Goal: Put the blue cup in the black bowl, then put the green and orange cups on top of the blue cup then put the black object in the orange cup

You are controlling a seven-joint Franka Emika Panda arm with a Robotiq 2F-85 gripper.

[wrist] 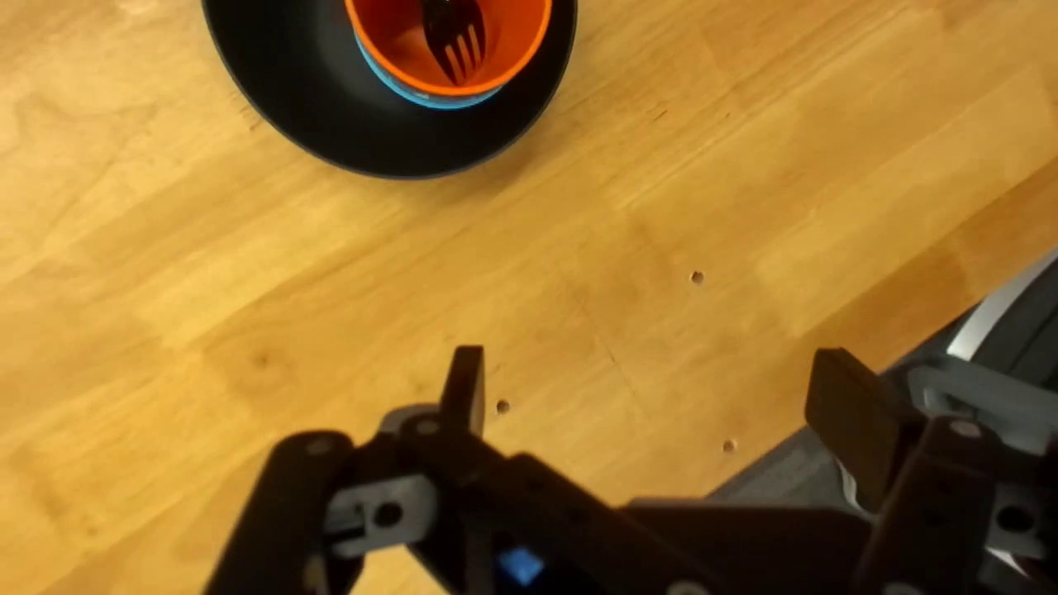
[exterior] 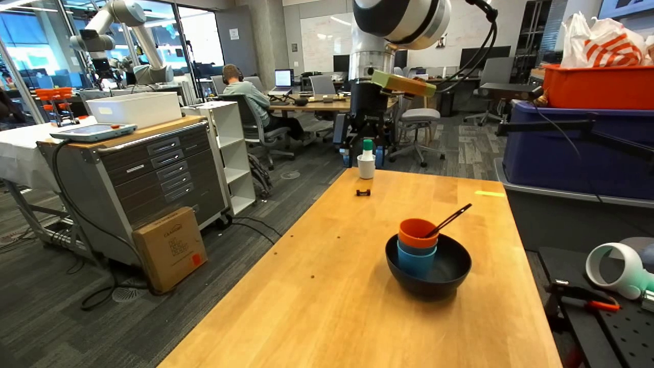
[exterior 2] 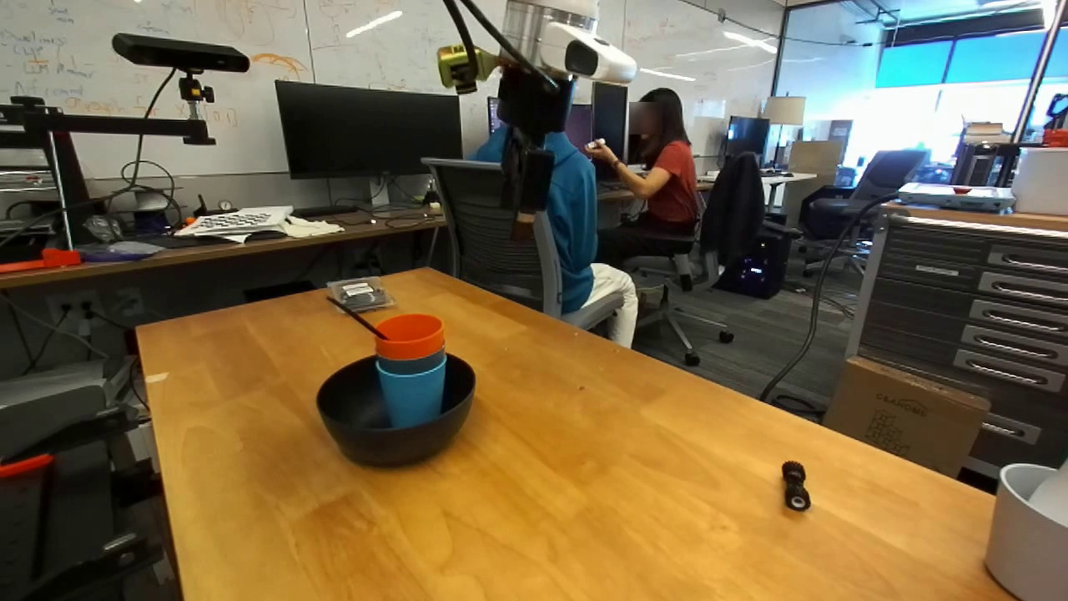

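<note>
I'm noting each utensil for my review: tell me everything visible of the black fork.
The black fork is thin and plastic-looking, with a slim handle. It stands tilted in the orange cup, tines down, handle slanting out past the rim, where it appears to lean. The wrist view seems to show four tines; whether their tips touch the cup's bottom, I can't tell.

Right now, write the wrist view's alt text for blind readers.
A black fork rests tines-down in an orange cup stacked above a blue cup in a black bowl, cropped at top. Below, the gripper hangs open over the edge of a wooden table.
</note>
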